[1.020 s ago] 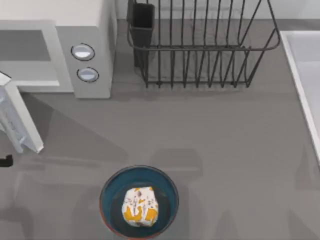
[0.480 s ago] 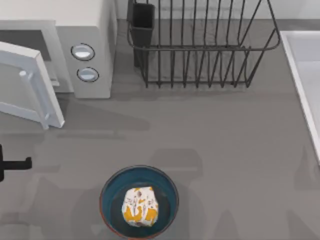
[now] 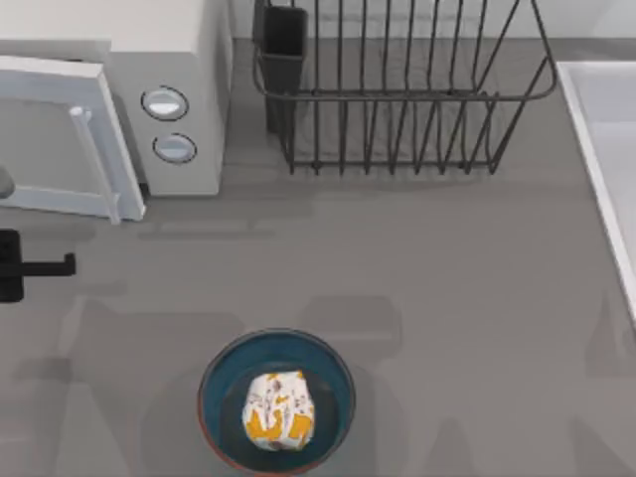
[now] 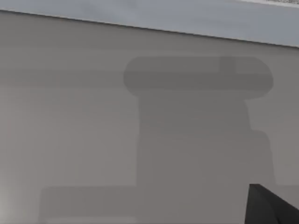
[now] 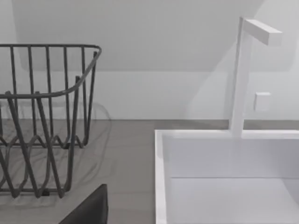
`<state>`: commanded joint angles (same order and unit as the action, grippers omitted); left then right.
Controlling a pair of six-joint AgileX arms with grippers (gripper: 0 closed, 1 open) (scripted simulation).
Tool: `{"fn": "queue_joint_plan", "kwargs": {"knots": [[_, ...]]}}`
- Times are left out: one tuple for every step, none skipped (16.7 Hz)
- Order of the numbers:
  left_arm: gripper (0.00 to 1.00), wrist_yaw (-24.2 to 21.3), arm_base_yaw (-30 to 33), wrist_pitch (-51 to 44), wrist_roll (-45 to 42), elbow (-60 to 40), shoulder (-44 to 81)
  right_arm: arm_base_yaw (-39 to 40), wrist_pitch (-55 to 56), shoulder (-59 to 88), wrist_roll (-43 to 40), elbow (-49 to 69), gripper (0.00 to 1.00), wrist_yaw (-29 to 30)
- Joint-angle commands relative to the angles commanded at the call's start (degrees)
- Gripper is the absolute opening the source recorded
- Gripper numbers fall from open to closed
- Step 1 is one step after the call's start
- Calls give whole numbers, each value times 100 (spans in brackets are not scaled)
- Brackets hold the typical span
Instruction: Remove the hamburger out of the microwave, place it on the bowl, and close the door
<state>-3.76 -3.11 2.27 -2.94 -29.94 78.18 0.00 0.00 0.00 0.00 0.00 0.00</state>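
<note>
1. hamburger (image 3: 279, 409) sits inside the bowl (image 3: 217, 370), near the table's (image 3: 447, 298) front edge, a bit left of centre in the top view.
2. microwave (image 3: 184, 60) at back left; its two round buttons (image 3: 165, 102) face forward on the front panel.
3. door (image 3: 50, 134) is swung most of the way in over the opening but sits at a slight angle, its free edge near the button panel. Can't tell if it's fully latched. Slim bar handle (image 3: 96, 159) visible on the door face.
4. left gripper (image 3: 35, 265) is at the far left edge of the top view, just in front of the door and apart from it. One dark finger points toward the right. Jaws: can't tell whether spread or pressed together.
5. Left wrist view: plain grey surface with a blocky shadow, and a dark finger tip (image 4: 271, 207) in one corner.
6. Right wrist view: wire dish rack (image 5: 42, 121) beside the white sink (image 5: 224, 158) with its faucet (image 5: 243, 74); a dark finger tip (image 5: 91, 210) of the right gripper at the frame edge. Jaws: can't tell.
7. In the top view the dish rack (image 3: 397, 89) is at back centre, sink (image 3: 601, 149) at right edge.
</note>
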Motion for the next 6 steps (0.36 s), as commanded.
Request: {"fn": "queue_joint_plan", "kwargs": {"knots": [[0, 16, 26, 128, 14, -175, 341, 0, 0, 0, 0, 0, 100, 0], [0, 32, 50, 249, 28, -339, 628, 0, 0, 0, 0, 0, 100, 0], [0, 45, 72, 356, 40, -485, 854, 0, 0, 0, 0, 0, 100, 0], [0, 56, 89, 441, 49, -602, 1019, 0, 0, 0, 0, 0, 100, 0], [0, 63, 100, 499, 56, -682, 1122, 0, 0, 0, 0, 0, 100, 0], [0, 66, 105, 522, 58, -717, 1164, 0, 0, 0, 0, 0, 100, 0]]}}
